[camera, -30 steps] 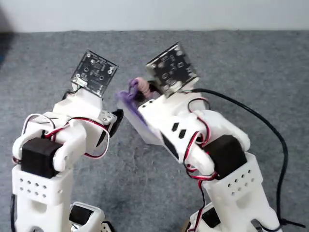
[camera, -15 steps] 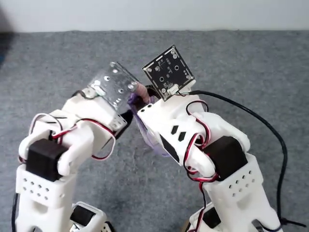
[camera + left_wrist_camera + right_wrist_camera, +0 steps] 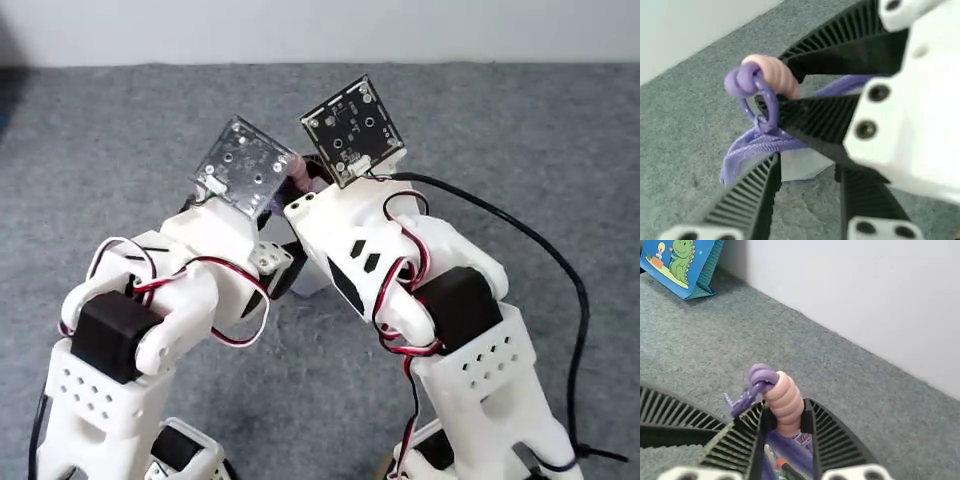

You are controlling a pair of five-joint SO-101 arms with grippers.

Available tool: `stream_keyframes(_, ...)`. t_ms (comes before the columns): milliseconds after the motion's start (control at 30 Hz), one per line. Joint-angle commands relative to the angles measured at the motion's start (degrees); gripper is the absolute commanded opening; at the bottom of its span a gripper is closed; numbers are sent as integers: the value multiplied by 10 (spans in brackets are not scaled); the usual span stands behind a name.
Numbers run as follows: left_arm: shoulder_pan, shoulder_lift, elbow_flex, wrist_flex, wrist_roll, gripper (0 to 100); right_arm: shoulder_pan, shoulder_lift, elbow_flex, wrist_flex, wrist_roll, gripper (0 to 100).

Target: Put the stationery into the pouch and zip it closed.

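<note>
- High view: the left arm (image 3: pixel 215 265) has swung in tight against the right arm (image 3: pixel 365 250). The pouch (image 3: pixel 312 280) lies between them, under the pink charm (image 3: pixel 297 168).
- Left wrist view: the left gripper (image 3: pixel 807 170) is part open just below the charm, probably coming to brace the pouch.
- Right wrist view: the right gripper (image 3: pixel 785 410) is clamped on the charm, with stationery (image 3: pixel 784 466) inside just below it. Zipping looks next.

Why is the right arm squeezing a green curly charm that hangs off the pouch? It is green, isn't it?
Not green. The curly charm is pink. The right wrist view shows it squeezed between the jaws of the right gripper, and a purple ring joins it to the pouch. The rest of what you said is right.
</note>
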Motion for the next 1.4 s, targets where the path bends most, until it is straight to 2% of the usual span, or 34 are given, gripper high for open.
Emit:
stream_keyframes(0, 8, -6, -4, -13, 18, 173, 1, 18, 0, 29, -34, 7)
stream_keyframes(200, -46, -7, -7, -20, 20, 173, 1, 42, 2, 68, -76, 7)
stream_keyframes(367, -116, -7, -34, -19, 15, 173, 1, 31, 73, 46, -78, 7)
stream_keyframes(600, -145, -7, -45, -11, -113, 173, 0, -22, 149, -40, -4, 7)
stream_keyframes(900, -100, -6, -44, -3, -220, 173, -44, -38, 145, -51, 37, 7)
stream_keyframes(1367, 14, -6, -43, -3, -235, 173, -46, -59, 78, -50, 13, 7)
